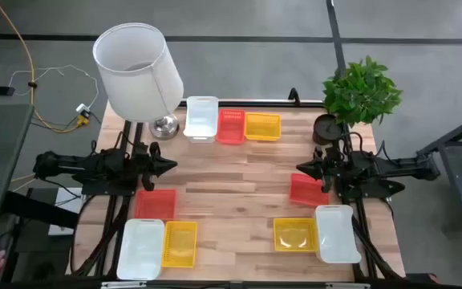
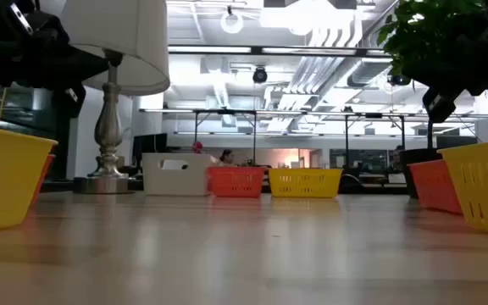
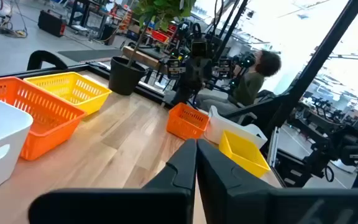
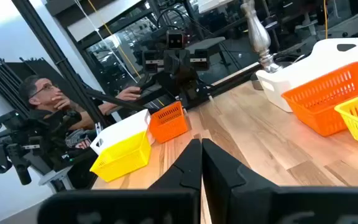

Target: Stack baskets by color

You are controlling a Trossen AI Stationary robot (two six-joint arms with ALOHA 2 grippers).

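Nine baskets unstacked; both fingers clenched, empty. Open left gripper (image 1: 169, 167), pinch red basket (image 1: 155, 203) rim squarely.

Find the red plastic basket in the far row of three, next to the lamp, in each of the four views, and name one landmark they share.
High view: red plastic basket, top centre, between white and yellow ones.
Low view: centre, far back.
Left wrist view: at left.
Right wrist view: at right.
Shared landmark: the white plastic basket beside it, showing in all four.
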